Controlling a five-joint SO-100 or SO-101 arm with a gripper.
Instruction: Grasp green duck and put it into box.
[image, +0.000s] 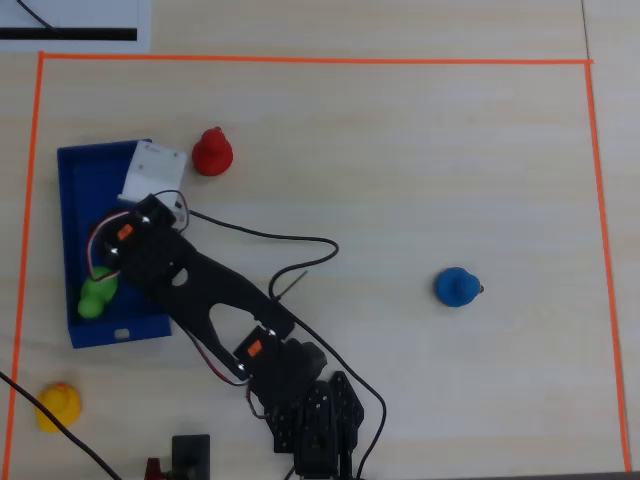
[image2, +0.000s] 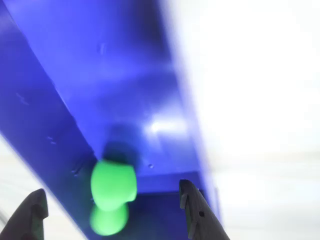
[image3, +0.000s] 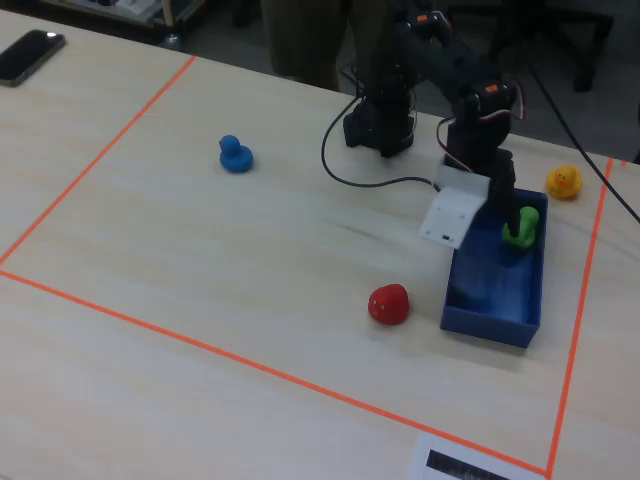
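The green duck (image: 97, 293) lies inside the blue box (image: 80, 190) near its lower short wall in the overhead view. In the wrist view the green duck (image2: 112, 192) rests on the box floor (image2: 125, 75) between my two dark fingertips (image2: 192, 210), touching neither. My gripper (image2: 111, 189) is open wide and hovers just above the duck. In the fixed view my gripper (image3: 510, 215) hangs over the far end of the box (image3: 495, 285) with the duck (image3: 521, 228) beside its fingers.
A red duck (image: 212, 152) stands right of the box's top end. A blue duck (image: 458, 287) sits far right. A yellow duck (image: 58, 406) sits below the box by the orange tape border (image: 300, 60). A black cable (image: 260, 235) trails across the table.
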